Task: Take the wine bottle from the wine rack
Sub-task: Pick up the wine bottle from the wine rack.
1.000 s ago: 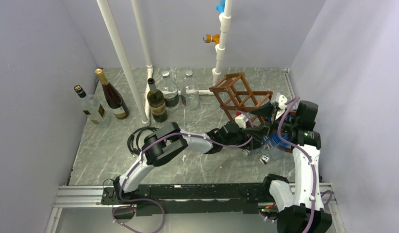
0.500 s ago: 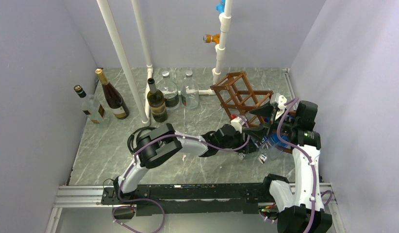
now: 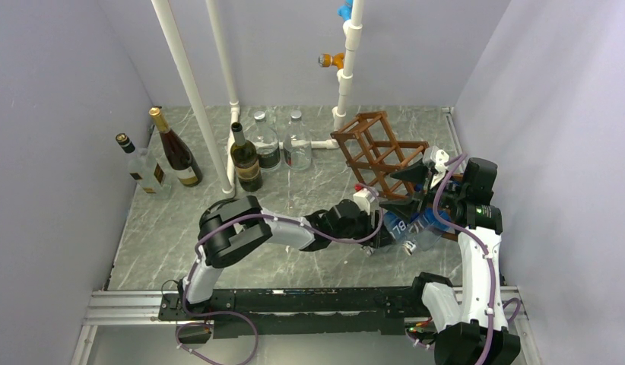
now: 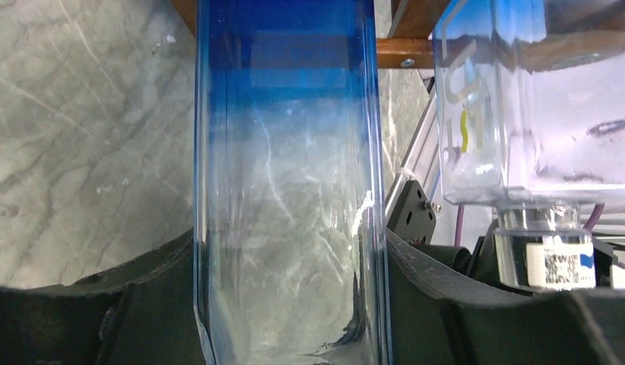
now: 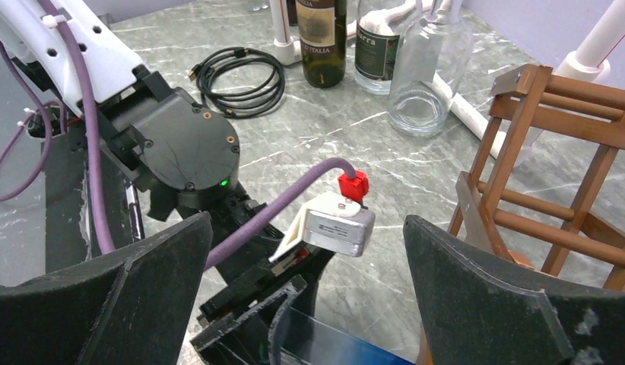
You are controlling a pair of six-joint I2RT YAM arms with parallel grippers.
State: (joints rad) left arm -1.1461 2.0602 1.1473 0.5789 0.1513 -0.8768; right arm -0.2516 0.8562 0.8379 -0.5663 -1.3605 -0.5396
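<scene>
Left jaws clamp the blue-tinted glass wine bottle (image 4: 290, 152) across its body, a hold that likely keeps it from swinging as it leaves the wine rack (image 3: 378, 152). The bottle lies low near the right edge of the surface (image 3: 180, 243), just in front of the rack's near side. Right jaws hang wide open and empty above it, apparently standing by.

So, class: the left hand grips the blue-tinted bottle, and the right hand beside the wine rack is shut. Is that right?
No: the right hand is open, fingers wide apart, as the right wrist view shows. The left hand does grip the blue-tinted bottle, and the right hand is beside the wine rack.
</scene>
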